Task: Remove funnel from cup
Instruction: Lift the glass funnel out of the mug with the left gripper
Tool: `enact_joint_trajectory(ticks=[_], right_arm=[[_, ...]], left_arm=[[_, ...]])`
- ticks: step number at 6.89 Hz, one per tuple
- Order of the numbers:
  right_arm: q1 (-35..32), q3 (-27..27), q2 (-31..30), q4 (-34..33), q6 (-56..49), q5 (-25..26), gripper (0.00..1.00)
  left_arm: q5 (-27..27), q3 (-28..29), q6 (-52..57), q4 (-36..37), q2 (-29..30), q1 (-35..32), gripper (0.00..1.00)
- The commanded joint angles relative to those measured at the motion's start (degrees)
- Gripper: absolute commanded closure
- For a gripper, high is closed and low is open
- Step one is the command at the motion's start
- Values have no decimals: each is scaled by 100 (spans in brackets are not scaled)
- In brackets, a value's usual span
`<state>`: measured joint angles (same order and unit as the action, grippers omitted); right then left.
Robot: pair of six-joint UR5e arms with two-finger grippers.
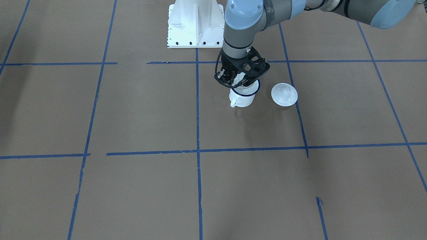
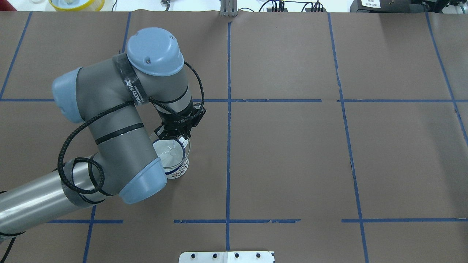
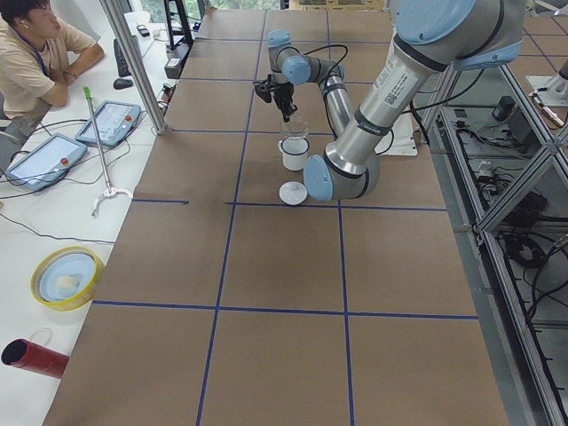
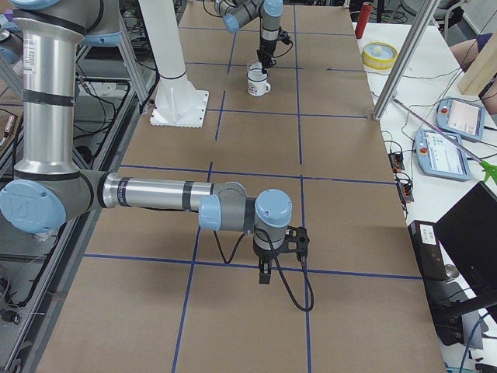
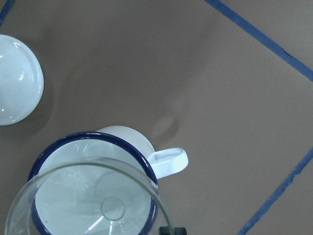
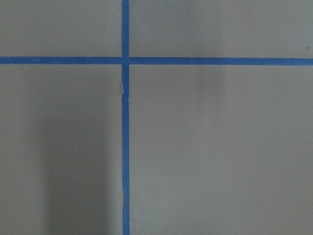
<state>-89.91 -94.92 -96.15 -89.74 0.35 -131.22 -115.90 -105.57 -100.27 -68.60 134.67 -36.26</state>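
The white cup (image 1: 243, 97) with a dark blue rim stands on the brown table, its handle toward the operators' side. The clear funnel (image 5: 83, 196) is at its mouth, its rim raised a little above the cup's rim (image 5: 93, 142) and shifted off centre. In the exterior left view the funnel (image 3: 295, 130) shows above the cup (image 3: 294, 153). My left gripper (image 1: 238, 81) points down at the cup's far rim and is shut on the funnel's rim. My right gripper (image 4: 264, 273) hangs over bare table far from the cup; it is open.
A white domed lid (image 1: 284, 94) with a knob lies on the table next to the cup. The robot's white base (image 1: 195, 25) stands behind. Blue tape lines (image 1: 197, 110) cross the brown table. A person (image 3: 35, 53) sits beyond the table's edge.
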Motion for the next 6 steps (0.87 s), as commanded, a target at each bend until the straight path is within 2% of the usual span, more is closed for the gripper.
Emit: enact_joint_trajectory(ticks=[1,2,3,4,5,6], right_arm=[[0,0,0,0,0,0,0],[0,0,0,0,0,0,0],[0,0,0,0,0,0,0],[0,0,0,0,0,0,0],[0,0,0,0,0,0,0],[0,0,0,0,0,0,0]], left_arm=[[322,-507,-2,330,121,-676,100],[688,-439,-36,-193,51,-881,100],[849,-134,-333,-1233,-228,-1083,100],[894,496,-840,-2627,-431,-1320,100],[1451,1085,-1202,-3816,-520,-1340,100],[1892,2057,-1458,-5142,-521,-1348,100]])
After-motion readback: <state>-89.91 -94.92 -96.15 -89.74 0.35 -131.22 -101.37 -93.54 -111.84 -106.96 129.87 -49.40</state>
